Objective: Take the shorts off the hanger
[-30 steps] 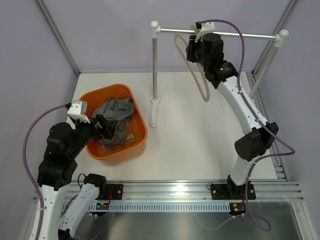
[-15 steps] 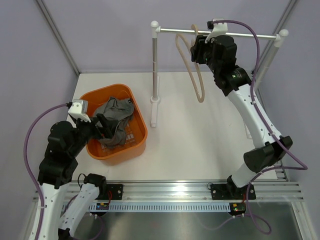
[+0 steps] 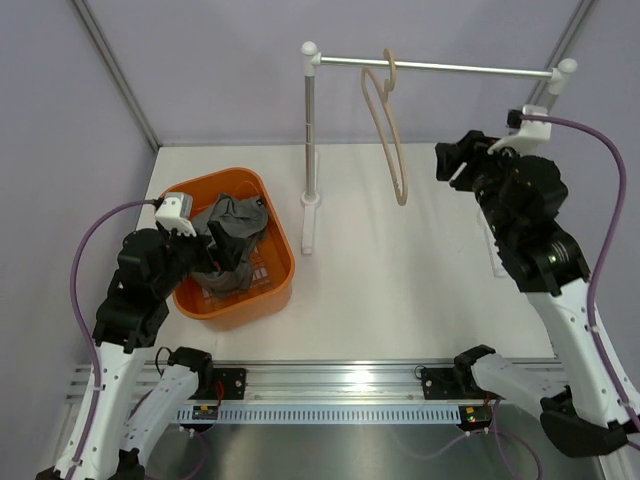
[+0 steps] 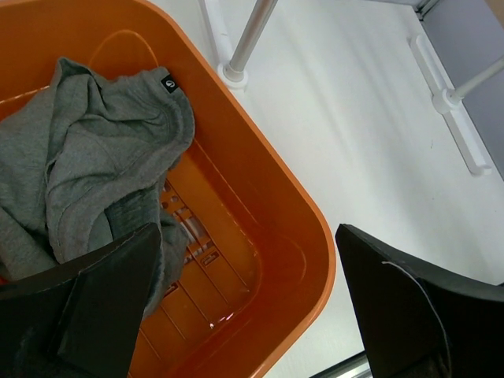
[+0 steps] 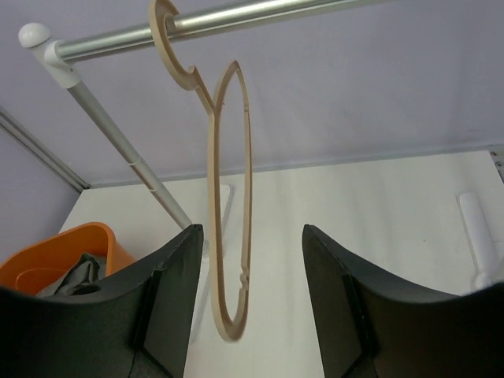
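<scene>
- The shorts point(image 3: 232, 240) lie crumpled in a loose heap inside the orange basket point(image 3: 283, 268) on the left side of the table. They rest on its slatted floor and lean toward the basket's far wall. Nothing holds them; they sag as soft cloth does once let go.
- The hanger point(image 3: 388, 140) is well apart from them, hooked by its small top hook over the silver rail point(image 3: 450, 68) at the far side. It hangs bare and edge-on, with no cloth on its loop, so by my reading the removal itself is done.
- The left gripper point(image 4: 244, 315) hovers just above the near part of the basket with its fingers spread wide and nothing between them. This looks like the pose of a hand that has dropped its load there.
- The right gripper point(image 5: 250, 315) sits to the right of the hanger and nearer than it, facing it. Its fingers are parted and empty and touch neither the loop nor the rail.
- The rail's stand and the white table point(image 3: 400, 290) carry nothing else that bears on the task.
</scene>
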`<state>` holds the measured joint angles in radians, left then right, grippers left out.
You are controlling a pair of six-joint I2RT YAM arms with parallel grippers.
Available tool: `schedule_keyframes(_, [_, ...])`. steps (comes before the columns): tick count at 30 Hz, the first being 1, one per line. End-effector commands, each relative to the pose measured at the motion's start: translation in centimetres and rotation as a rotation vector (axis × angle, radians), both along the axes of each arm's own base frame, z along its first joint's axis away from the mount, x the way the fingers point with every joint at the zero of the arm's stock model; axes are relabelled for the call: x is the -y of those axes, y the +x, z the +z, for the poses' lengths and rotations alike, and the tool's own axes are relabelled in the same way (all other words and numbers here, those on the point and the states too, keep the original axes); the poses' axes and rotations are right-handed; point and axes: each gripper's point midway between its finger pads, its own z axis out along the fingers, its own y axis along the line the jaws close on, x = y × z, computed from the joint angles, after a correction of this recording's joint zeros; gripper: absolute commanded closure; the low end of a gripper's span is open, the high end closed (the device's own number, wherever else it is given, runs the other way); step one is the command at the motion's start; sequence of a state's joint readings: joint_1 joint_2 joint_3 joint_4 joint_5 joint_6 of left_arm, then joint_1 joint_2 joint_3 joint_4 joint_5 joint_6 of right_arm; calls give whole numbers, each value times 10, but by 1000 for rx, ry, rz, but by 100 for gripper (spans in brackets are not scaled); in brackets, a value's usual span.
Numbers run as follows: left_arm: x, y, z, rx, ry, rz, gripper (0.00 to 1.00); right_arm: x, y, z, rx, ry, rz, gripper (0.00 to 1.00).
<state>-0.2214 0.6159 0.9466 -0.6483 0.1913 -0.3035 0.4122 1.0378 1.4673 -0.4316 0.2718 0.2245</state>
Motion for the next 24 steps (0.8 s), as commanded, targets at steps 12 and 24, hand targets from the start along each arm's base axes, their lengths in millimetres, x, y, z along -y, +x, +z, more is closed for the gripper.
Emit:
schedule_keyframes(12, [-16, 14, -21, 27, 59, 93, 2, 41, -73, -95, -197, 93, -102, 0])
schedule_keyframes(24, [-20, 6, -28, 22, 76, 111, 2, 40, -78, -111, -185, 106, -85, 0])
